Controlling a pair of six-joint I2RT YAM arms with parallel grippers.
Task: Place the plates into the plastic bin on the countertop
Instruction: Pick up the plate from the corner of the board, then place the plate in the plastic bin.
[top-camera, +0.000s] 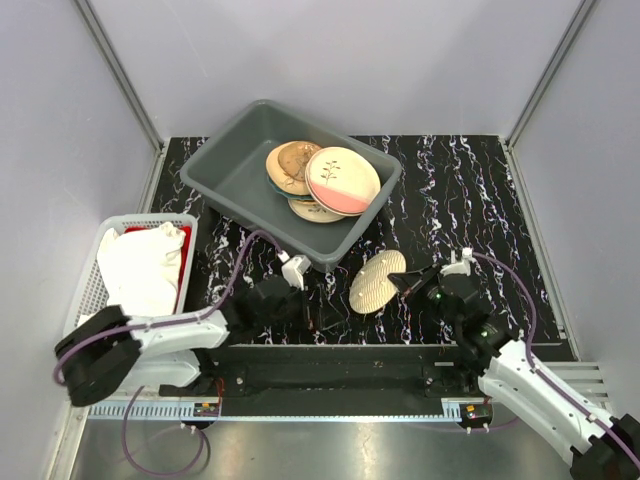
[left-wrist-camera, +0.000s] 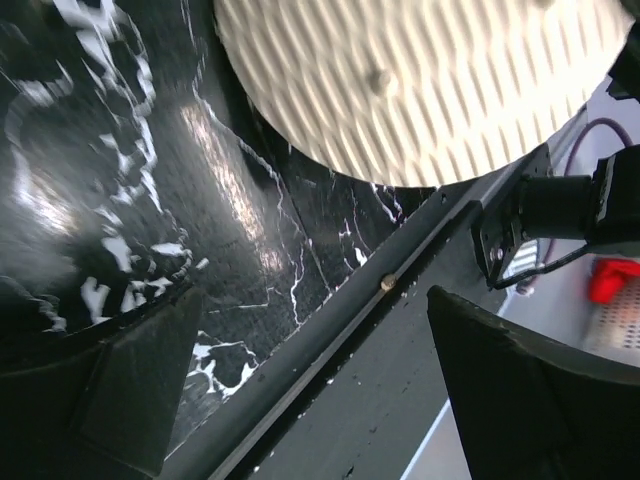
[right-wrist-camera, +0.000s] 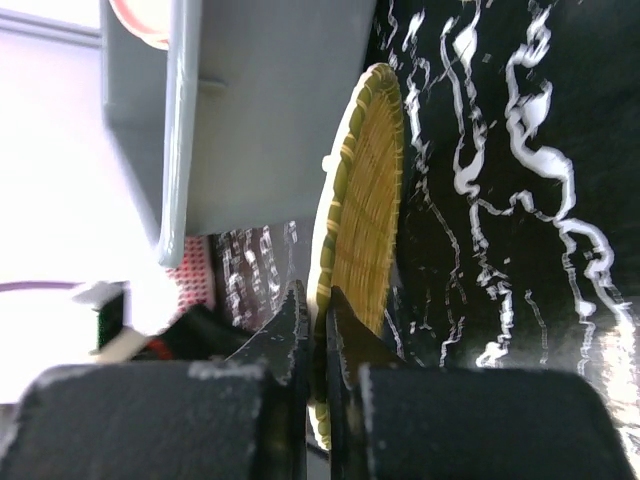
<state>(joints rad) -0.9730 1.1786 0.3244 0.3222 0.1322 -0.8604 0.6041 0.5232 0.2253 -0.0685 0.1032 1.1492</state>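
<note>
Right gripper (right-wrist-camera: 318, 300) is clamped tight on the rim of the woven plate (right-wrist-camera: 365, 200), pinching its near edge. The plate is tilted up on edge, cream ribbed underside toward the left arm, just in front of the bin's (top-camera: 215, 170) near right corner and outside it. Can't tell if its low edge touches the countertop (top-camera: 480, 200) or hangs just above.

Left gripper (left-wrist-camera: 315, 300) is spread fully wide and holds nothing. It sits low beside the plate with the underside right ahead of it, not touching.

Progress: mostly done, as far as I can see. The bin holds a loose overlapping pile of plates (top-camera: 342, 180), a peach sprig one on top, tan and cream ones under, and a teal edge peeking out. The exact count is unclear since they cover each other. No other plates show on the countertop, so the woven one looks like the last outside.

Left to do: right arm lifts the plate over the bin's near wall and drops it in.

The basket (top-camera: 90, 290) at left has white cloth (top-camera: 140, 265) and something red showing, not part of the job.
</note>
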